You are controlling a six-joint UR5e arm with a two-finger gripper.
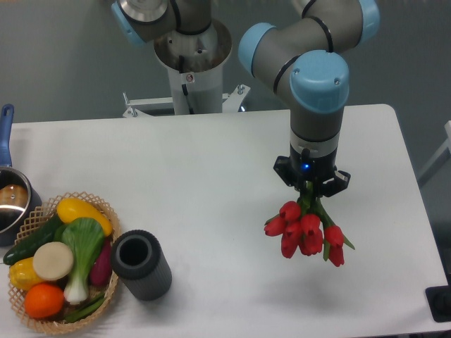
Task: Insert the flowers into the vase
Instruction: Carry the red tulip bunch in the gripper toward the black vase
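White table (211, 176): work surface. Wicker basket (106, 211) of vegetables: left front edge. Vase (141, 265): upright, set just beside the basket, well apart from the flowers (304, 232). Flowers: held above the table's right side, stems clamped in the closed gripper (310, 189).

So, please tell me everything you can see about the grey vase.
The vase is a small dark grey cylinder with fine ribs along its side, a thick rounded rim and a round black mouth. It looks matte, perhaps rubber or plastic. It stands on the white table, seemingly upright, at the front left, against the wicker basket of vegetables. It holds nothing visible; the flowers hang far to its right, in the end effector.
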